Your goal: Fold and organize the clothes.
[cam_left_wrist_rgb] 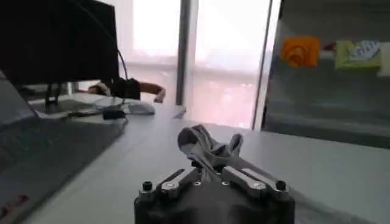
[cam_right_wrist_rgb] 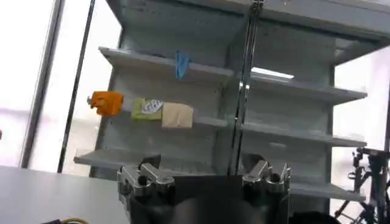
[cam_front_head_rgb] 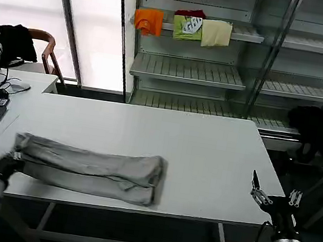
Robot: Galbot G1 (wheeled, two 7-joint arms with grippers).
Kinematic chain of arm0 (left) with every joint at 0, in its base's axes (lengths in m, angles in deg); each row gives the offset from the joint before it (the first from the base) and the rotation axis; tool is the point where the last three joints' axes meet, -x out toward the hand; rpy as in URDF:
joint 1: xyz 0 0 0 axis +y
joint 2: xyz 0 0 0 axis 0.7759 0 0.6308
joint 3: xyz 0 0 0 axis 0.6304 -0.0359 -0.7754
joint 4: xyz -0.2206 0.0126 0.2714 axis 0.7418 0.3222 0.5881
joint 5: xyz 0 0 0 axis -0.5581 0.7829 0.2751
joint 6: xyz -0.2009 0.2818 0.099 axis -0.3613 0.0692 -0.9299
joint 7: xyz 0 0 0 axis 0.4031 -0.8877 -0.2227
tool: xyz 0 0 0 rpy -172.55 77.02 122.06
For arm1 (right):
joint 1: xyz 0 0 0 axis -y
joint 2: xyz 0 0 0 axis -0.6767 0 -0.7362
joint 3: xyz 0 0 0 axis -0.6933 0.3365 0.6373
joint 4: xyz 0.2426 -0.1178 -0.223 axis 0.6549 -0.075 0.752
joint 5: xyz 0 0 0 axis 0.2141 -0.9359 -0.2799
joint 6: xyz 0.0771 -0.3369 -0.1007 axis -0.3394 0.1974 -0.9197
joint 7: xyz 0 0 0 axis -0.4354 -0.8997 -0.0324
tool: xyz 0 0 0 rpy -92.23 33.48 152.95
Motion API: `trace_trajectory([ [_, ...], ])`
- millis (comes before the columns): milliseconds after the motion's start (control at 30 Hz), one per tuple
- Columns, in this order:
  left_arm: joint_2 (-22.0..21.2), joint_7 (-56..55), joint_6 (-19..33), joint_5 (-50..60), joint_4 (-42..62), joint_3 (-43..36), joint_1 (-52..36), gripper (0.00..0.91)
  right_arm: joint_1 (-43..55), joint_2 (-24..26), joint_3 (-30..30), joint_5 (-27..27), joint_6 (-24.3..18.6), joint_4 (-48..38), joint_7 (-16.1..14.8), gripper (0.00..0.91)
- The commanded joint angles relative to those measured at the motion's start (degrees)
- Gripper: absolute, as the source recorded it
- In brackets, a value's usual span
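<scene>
A grey shirt (cam_front_head_rgb: 89,170) lies folded into a long band along the near edge of the white table (cam_front_head_rgb: 204,158), toward the robot's left. The left gripper (cam_front_head_rgb: 8,164) sits at the band's nine o'clock end, fingers (cam_left_wrist_rgb: 244,178) pinched on a bunched corner of the shirt (cam_left_wrist_rgb: 207,148). The right gripper (cam_front_head_rgb: 272,197) hovers off the table's right corner, about three o'clock from the shirt and well apart, fingers (cam_right_wrist_rgb: 263,171) spread and holding nothing.
</scene>
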Motion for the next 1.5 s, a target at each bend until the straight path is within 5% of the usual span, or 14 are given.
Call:
trace_trajectory([
  [33, 2.0, 2.8, -0.5, 0.8, -8.8, 4.6, 1.6, 0.0, 0.4, -0.2, 0.2, -0.1, 0.5, 0.2, 0.0, 0.907],
  [567, -14.0, 3.1, 1.6, 20.8, -15.0, -31.3, -5.0, 0.01, 0.4, -1.2, 0.4, -1.0, 1.2, 0.7, -0.3, 0.907],
  [1067, -18.7, 0.3, -0.3, 25.0, -9.4, -39.8, -8.8, 0.03, 0.7, -1.4, 0.6, -1.0, 1.0, 0.7, -0.3, 0.907],
  [1133, -18.9, 0.1, -0.3, 25.2, -8.2, -40.1, -9.3, 0.111, 0.8, -1.4, 0.6, -1.0, 1.0, 0.8, -0.3, 0.907],
  [1167, -18.9, 0.0, -0.4, 25.4, -7.7, -40.2, -9.5, 0.343, 0.8, -1.4, 0.6, -1.0, 1.0, 0.8, -0.3, 0.907],
  [1200, -18.8, -0.1, -0.4, 25.8, -6.8, -40.2, -9.8, 0.464, 0.7, -1.4, 0.6, -1.0, 1.0, 0.8, -0.3, 0.907],
  [1233, -18.8, -0.1, -0.4, 25.9, -6.6, -40.1, -9.9, 0.786, 0.6, -1.3, 0.6, -1.0, 1.0, 0.9, -0.3, 0.907],
  [1267, -18.7, -0.2, -0.3, 26.1, -6.0, -40.0, -10.2, 0.907, 0.6, -1.3, 0.5, -1.0, 0.9, 0.8, -0.3, 0.907],
  [1500, -18.3, -0.7, -0.1, 29.2, -6.0, -40.7, -10.4, 0.907, 0.6, -1.4, 0.8, -1.0, 0.9, 0.7, -0.3, 0.907],
])
